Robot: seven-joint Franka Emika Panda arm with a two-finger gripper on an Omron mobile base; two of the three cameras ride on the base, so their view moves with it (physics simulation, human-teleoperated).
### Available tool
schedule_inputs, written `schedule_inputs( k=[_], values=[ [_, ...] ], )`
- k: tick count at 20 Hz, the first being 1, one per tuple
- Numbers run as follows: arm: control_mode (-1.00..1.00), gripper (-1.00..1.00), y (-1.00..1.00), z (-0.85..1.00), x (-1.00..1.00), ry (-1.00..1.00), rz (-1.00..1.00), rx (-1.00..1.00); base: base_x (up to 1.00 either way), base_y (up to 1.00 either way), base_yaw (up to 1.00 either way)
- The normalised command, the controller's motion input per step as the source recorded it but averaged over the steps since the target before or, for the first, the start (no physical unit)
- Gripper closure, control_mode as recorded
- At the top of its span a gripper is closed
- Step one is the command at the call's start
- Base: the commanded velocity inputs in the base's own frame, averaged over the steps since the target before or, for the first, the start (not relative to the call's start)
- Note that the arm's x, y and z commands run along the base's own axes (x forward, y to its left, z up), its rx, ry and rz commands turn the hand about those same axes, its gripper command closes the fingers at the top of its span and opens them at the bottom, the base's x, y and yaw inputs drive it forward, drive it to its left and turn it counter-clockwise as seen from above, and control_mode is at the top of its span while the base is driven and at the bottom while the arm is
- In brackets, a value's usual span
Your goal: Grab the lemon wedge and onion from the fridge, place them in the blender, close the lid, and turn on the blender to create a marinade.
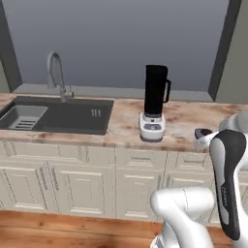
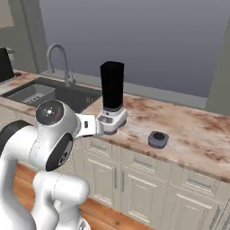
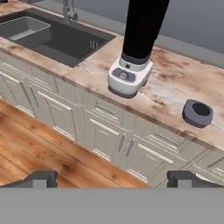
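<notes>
Gripper (image 3: 111,178): jaws spread wide with nothing between them, held out over the wood floor in front of the cabinets
Fingertips (image 3: 41,178): two dark tips at the bottom of the hand view, far apart
Blender (image 3: 136,43): ahead of the jaws and above them in the hand view, upright on the counter (image 3: 175,87), black jug on its white base, jug top uncovered
Lid (image 3: 197,112): lying on the counter right of the blender, well apart from the jaws
Sink (image 1: 58,114): left of the blender, faucet (image 1: 57,72) behind it
</notes>
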Motion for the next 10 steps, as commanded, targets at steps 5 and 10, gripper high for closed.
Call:
schedule_inputs(
  k=[5,10],
  values=[
    [1.0,-1.0,0.0,0.0,0.0,0.0,0.0,0.0,-0.33,0.32,0.94],
    [1.0,-1.0,0.0,0.0,0.0,0.0,0.0,0.0,-0.08,0.85,0.86]
  ],
)
